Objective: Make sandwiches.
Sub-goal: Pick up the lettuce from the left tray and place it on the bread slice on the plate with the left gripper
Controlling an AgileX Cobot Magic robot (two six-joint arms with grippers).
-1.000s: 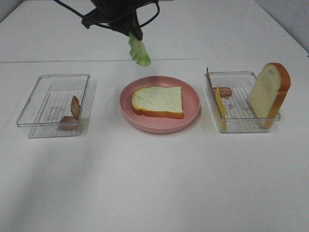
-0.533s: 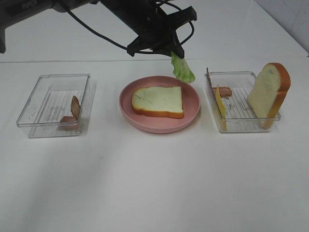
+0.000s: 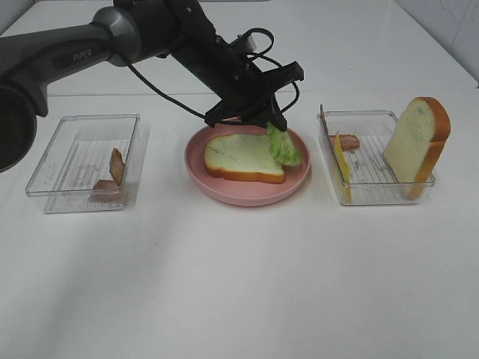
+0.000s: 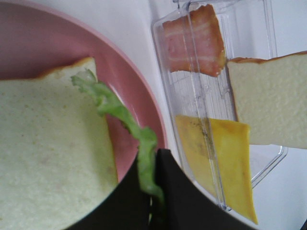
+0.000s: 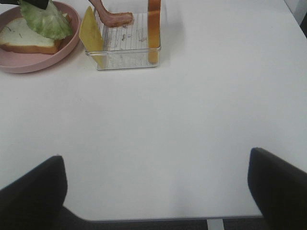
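A white bread slice [image 3: 245,157] with tan crust lies flat on the round pink plate [image 3: 247,196]. My left gripper [image 3: 268,123] reaches across from the left and is shut on a green lettuce leaf [image 3: 284,146]. The leaf hangs down and touches the slice's right edge. In the left wrist view the lettuce [image 4: 124,120] drapes from the gripper [image 4: 153,191] along the edge of the bread [image 4: 48,153]. My right gripper [image 5: 158,191] is open and empty, high over bare table, well short of the plate [image 5: 72,43].
A clear tray [image 3: 382,198] to the right of the plate holds an upright bread slice [image 3: 417,146], a yellow cheese slice [image 3: 343,166] and a bacon strip [image 3: 346,141]. A clear tray [image 3: 45,176] on the left holds bacon strips [image 3: 116,166].
My left gripper has carried the lettuce from high behind the plate to the right and down. The leaf now touches the right edge of the bread slice.
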